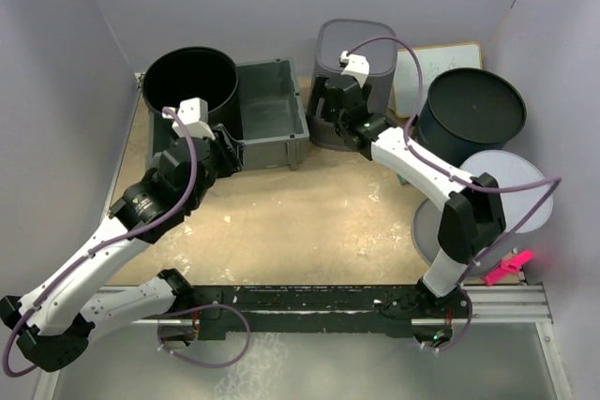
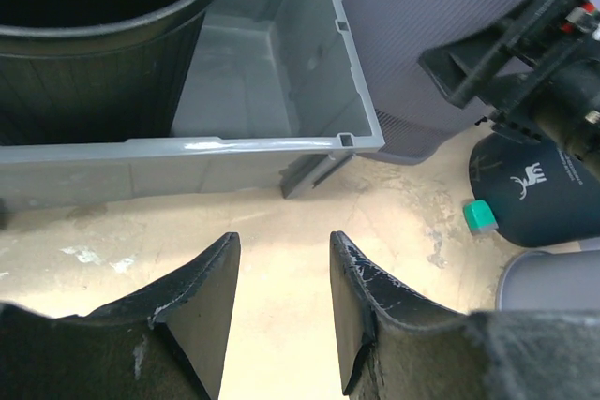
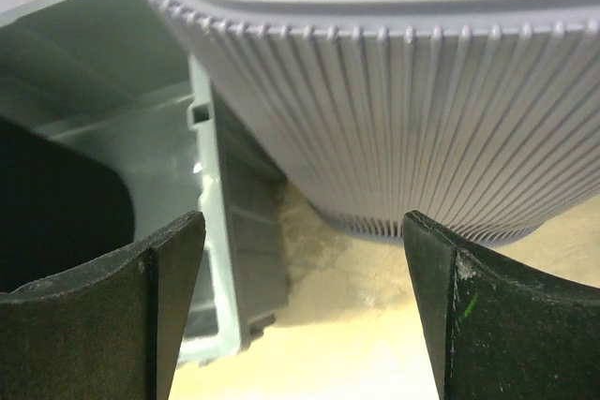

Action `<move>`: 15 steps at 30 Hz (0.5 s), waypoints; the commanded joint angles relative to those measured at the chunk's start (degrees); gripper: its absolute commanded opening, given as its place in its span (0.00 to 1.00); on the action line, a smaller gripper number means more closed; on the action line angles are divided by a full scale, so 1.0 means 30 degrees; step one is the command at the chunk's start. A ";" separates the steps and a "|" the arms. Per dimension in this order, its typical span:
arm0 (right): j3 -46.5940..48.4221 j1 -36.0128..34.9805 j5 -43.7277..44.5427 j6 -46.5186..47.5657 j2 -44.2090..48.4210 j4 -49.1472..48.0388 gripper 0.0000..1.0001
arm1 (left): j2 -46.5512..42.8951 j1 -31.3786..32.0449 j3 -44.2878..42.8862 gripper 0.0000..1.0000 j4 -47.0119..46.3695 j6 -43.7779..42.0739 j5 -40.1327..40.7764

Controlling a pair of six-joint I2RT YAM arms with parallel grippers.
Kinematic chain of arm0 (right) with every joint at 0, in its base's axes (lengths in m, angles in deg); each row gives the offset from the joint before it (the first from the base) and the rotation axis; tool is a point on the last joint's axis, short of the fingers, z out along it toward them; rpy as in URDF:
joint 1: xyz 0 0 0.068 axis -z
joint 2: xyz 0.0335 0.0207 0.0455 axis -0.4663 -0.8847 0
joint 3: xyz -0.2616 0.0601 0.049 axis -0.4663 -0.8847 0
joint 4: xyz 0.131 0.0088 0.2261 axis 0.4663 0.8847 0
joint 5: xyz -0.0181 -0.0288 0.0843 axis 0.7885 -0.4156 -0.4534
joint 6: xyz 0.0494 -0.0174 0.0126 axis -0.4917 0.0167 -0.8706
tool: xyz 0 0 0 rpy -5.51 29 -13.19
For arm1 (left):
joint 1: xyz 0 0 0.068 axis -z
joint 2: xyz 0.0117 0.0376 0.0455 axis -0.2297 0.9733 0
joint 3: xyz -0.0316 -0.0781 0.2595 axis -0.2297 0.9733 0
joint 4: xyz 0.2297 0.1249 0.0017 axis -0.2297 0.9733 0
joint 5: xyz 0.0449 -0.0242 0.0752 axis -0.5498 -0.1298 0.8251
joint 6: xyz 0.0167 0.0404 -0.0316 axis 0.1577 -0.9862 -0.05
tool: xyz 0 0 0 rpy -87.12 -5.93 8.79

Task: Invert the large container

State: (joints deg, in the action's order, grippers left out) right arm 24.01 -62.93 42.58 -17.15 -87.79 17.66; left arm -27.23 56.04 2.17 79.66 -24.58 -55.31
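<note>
Robot lab test cell.
Plain lilac walls (image 1: 47,91) box in a scuffed tabletop (image 1: 309,231); left arm (image 1: 103,250) and right arm (image 1: 422,170) bolted to a metal rail (image 1: 506,304), frame bottom.

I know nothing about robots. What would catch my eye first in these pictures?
Probably the right gripper, jaws wide open, close in front of a tall ribbed grey bin at the back of the table. Next comes the left gripper, also open, facing a grey tote at the back left with a black bucket standing in it.
</note>
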 commanded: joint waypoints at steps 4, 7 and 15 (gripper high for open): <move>-0.2186 0.0052 -0.5175 0.0988 0.5163 -0.0100 0.88 | 0.0054 -0.0109 -0.2105 0.42 0.0040 -0.1776 0.2315; -0.4410 0.0052 -0.6273 0.1189 0.7757 0.0014 0.88 | 0.0899 -0.0104 -0.3581 0.44 0.0364 -0.2337 0.3449; -0.7682 0.0052 -0.5088 0.1029 1.3791 0.2552 0.89 | 1.0392 -0.1535 -1.3759 0.48 0.5968 -0.4321 0.4889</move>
State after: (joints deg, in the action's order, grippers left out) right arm 2.92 -62.93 26.25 -14.42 -51.92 21.27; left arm -6.78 55.15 -30.35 91.16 -31.95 -41.21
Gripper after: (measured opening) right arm 0.889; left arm 0.450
